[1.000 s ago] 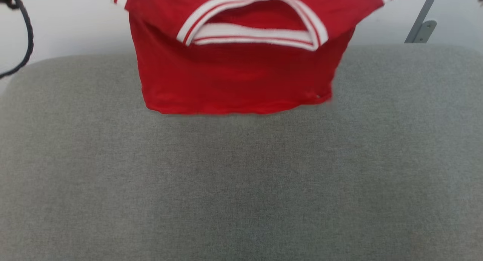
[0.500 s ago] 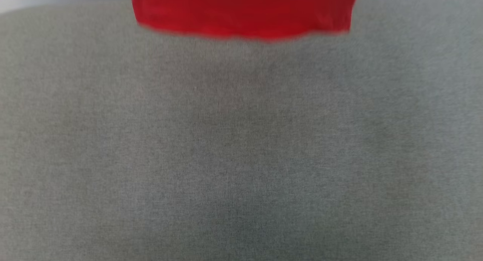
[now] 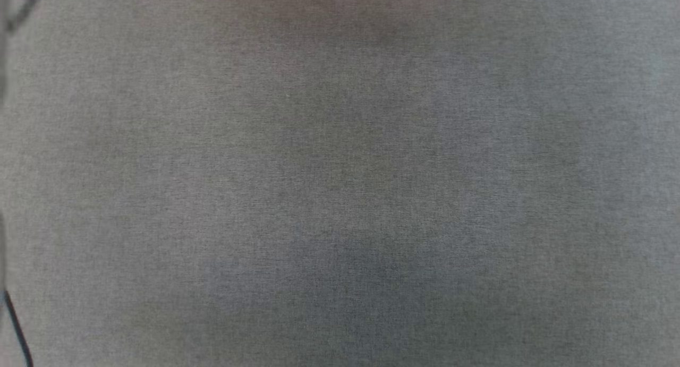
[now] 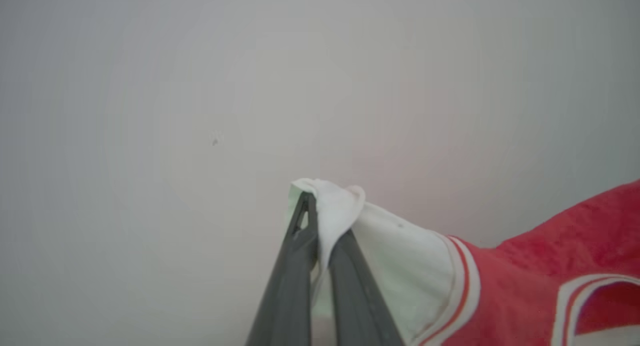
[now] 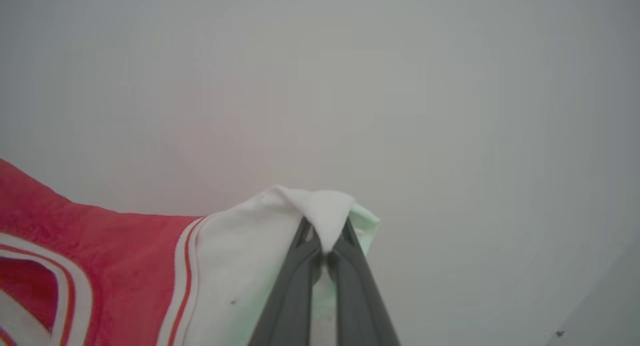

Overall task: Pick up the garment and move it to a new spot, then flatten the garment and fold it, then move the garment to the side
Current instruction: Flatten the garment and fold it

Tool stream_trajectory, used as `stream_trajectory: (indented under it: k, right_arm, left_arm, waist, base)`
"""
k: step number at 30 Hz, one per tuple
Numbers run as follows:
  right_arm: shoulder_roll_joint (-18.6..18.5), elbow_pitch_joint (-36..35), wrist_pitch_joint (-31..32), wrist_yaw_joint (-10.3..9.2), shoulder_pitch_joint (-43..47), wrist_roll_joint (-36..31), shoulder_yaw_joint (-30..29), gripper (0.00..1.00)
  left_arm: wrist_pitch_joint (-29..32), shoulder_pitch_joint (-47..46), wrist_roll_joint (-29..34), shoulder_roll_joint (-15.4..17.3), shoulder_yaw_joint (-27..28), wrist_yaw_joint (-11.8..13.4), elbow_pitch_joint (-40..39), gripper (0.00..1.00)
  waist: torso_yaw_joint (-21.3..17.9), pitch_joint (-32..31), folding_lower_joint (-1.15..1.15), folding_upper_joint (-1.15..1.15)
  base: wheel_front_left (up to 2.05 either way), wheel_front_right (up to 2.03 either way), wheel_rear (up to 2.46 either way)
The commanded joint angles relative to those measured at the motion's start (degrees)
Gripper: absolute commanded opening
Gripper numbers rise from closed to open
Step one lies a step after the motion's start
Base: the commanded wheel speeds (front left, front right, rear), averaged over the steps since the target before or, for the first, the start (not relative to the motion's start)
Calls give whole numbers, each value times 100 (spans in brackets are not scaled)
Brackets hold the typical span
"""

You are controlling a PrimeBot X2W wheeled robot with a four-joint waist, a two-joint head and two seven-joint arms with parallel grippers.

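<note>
In the left wrist view my left gripper [image 4: 320,221] is shut on a white sleeve of the garment [image 4: 530,281], a red jersey with white-and-red striped trim that stretches off to the right. In the right wrist view my right gripper [image 5: 325,236] pinches the other white sleeve, and the garment [image 5: 100,256] runs away to the left, its striped collar at the lower left. Both sleeves are bunched over the fingertips. The garment hangs taut between the two grippers in front of a pale plain background.
The head view looks down on a grey fabric surface [image 3: 340,176]. A thin dark cable [image 3: 16,324] runs along its left edge.
The head camera has tilted downward: the red garment slid up and out of the head view, which now takes in the grey fabric surface.
</note>
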Motion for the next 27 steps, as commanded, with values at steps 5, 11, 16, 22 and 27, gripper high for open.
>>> stream_trajectory:
  k: [5, 11, 16, 22, 27]
  right_arm:
    - [97, 239, 514, -2, 724, 916, 340, 0]
    - [-182, -256, 1489, -2, 1560, 1831, 873, 0]
    - [-479, -827, 2231, -2, 2260, 2481, 1053, 0]
    - [-1082, -1998, 3285, -1, 3545, 3237, 1057, 0]
    - [-1554, -2975, 4151, -1, 4636, 3580, 830, 0]
  left_arm:
    - [392, 746, -281, -126, -203, -82, 643, 0]
    - [1687, 1531, -901, -264, -386, -96, 717, 0]
    - [2349, 2175, -1264, -79, -515, -97, 364, 0]
    - [2904, 3209, -1568, 349, -647, -81, -500, 0]
    - [3194, 4164, -1772, 821, -590, 343, -1779, 0]
  waist:
    - [78, -85, 0, 0]
    - [108, -304, 0, 0]
    - [123, -500, 0, 0]
    - [145, -764, 0, 0]
    - [188, -943, 0, 0]
  base:
    - [0, 0, 0]
    - [0, 0, 0]
    - [0, 0, 0]
    - [0, 0, 0]
    - [0, 0, 0]
